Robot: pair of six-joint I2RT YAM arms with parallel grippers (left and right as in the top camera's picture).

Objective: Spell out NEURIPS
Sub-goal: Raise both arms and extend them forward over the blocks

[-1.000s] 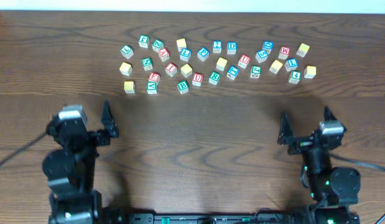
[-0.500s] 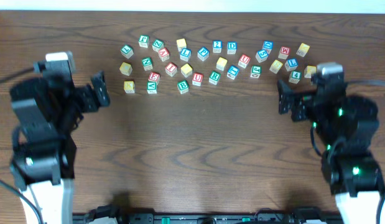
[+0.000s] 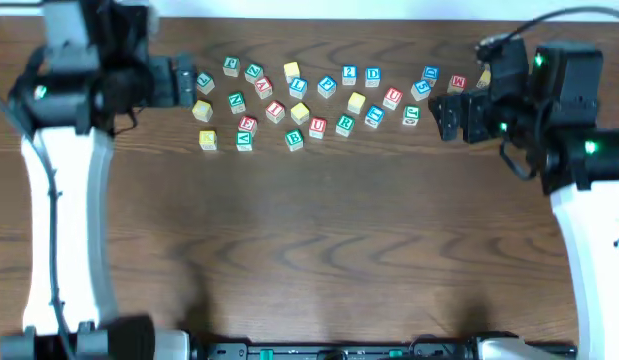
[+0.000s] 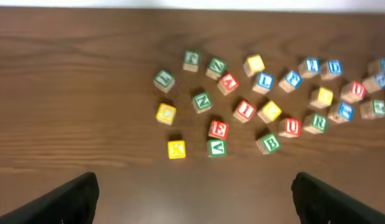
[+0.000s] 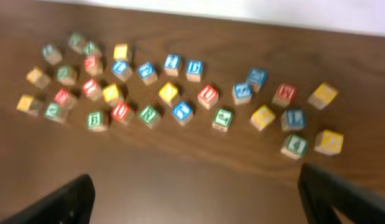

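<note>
1. The table (image 3: 309, 240) carries every cube in one loose band along its far side, and none is yet set in order. The bare wood nearer the robot is judged the place for the word.
2. The left gripper (image 3: 185, 82) is held at the band's left end and the right gripper (image 3: 447, 118) at its right end. In each wrist view the two fingers are seen at opposite lower corners, so both tools are spread wide and nothing is carried.
3. The needed letters are gathered left of centre, nearer the left arm. They are green N (image 4: 202, 101), red E (image 4: 218, 129), red I (image 4: 244, 110), and red U (image 4: 292, 126) just beside green R (image 4: 315, 122). Blue P (image 4: 292, 79) lies further back.
4. A yellow-faced cube (image 4: 269, 111) lies between I and U. Whether it bears the S cannot be read.
5. The step in hand is judged to be the reach for N. That cube sits turned at an angle, so the wrist should be rotated until the fingers face two flat sides. The fingers should be brought straight down and narrowed first, so that neighbours are not knocked. Care is owed later at U, where green B (image 4: 269, 142) lies near.
</note>
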